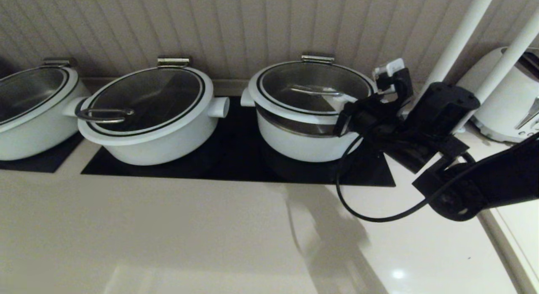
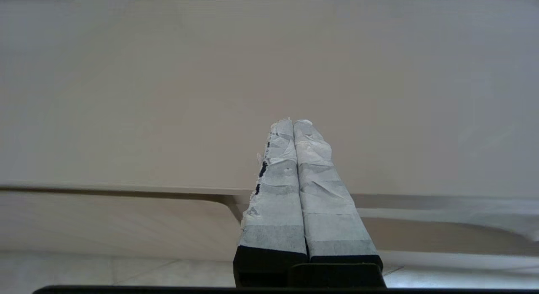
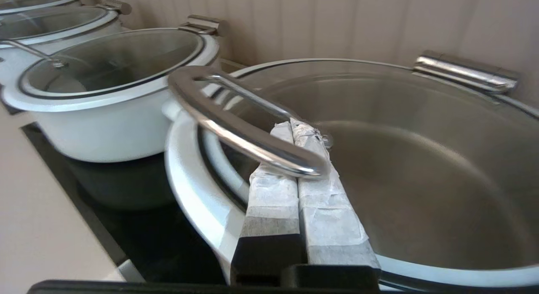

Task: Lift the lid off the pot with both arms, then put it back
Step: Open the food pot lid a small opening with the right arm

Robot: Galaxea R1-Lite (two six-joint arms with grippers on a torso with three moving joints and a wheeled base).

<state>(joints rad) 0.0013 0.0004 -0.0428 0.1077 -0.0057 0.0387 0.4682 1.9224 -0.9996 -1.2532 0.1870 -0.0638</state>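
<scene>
1. Right gripper [image 1: 343, 101] in the head view: we see it reaching in from the right over the right edge of the lid [image 1: 313, 88], fingers poked under the bar handle [image 1: 316, 91]. The lid looks tipped up at the front, with a steel liner band showing below its rim, above the pot [image 1: 301, 138]. The pot sits on a black cooktop [image 1: 236, 159], rightmost of three. A wider pot [image 1: 151, 117] stands to its left with its lid on, and another pot [image 1: 29, 108] is at the far left. We see nothing in any of them through the glass. Bare counter [image 1: 168, 235] fills the front; the wall is close behind the hinges. A white appliance [image 1: 509, 100] sits at the far right. The arm is bent at the elbow, its cable looping down.
2. Left wrist view: the left gripper [image 2: 292, 125] has its taped fingers pressed together, holding nothing, over plain beige counter near its edge.
3. Right wrist view: the right gripper [image 3: 292, 126] has its fingers closed against each other, slid beneath the bar handle [image 3: 248, 134], which rests across them. They are not clamped on it. The steel liner under the glass looks empty.
</scene>
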